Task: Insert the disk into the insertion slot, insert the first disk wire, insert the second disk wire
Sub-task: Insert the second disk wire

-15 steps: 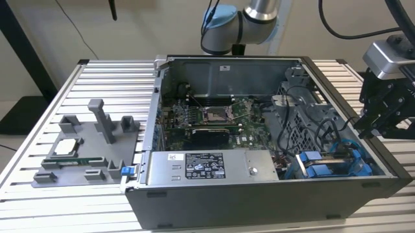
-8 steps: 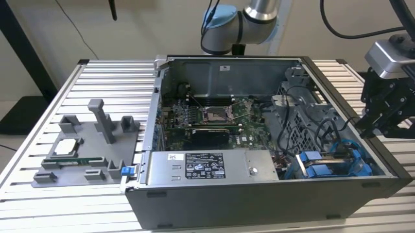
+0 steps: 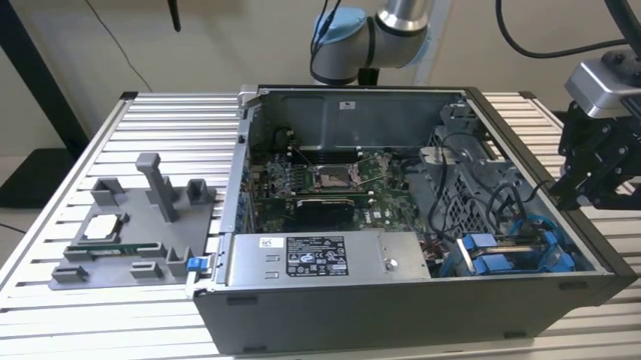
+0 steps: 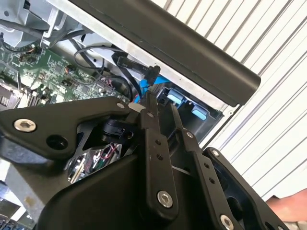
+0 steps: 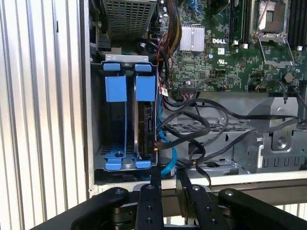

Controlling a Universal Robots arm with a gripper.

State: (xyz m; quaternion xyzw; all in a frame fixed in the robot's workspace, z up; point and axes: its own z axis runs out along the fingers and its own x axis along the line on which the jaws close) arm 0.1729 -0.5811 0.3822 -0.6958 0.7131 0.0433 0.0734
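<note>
Now we see the gripper (image 3: 581, 191) hanging outside the open computer case (image 3: 401, 322), beside the wall on the exterior view's right and near the case's front corner, over the slatted table (image 3: 161, 120). The arm (image 3: 395, 30) rises at the exterior view's right, beyond the case's side wall, and the wrist points almost straight down. In the first wrist view the fingers (image 5: 156, 182) stand upright and parallel just past the case's rim, a narrow gap apart with nothing between them, so we read the claw as slightly parted and empty. Beyond their tips in that view is the insertion slot (image 5: 125, 72), the grey bay with blue tabs in the case's front corner. The disk (image 5: 145, 127) stands on edge inside that bay, in the compartment nearer the motherboard (image 5: 211, 52). A blue cable (image 5: 169, 158) and black cables (image 5: 206, 129) curl just beside the disk's end; we cannot tell whether any is plugged in.
</note>
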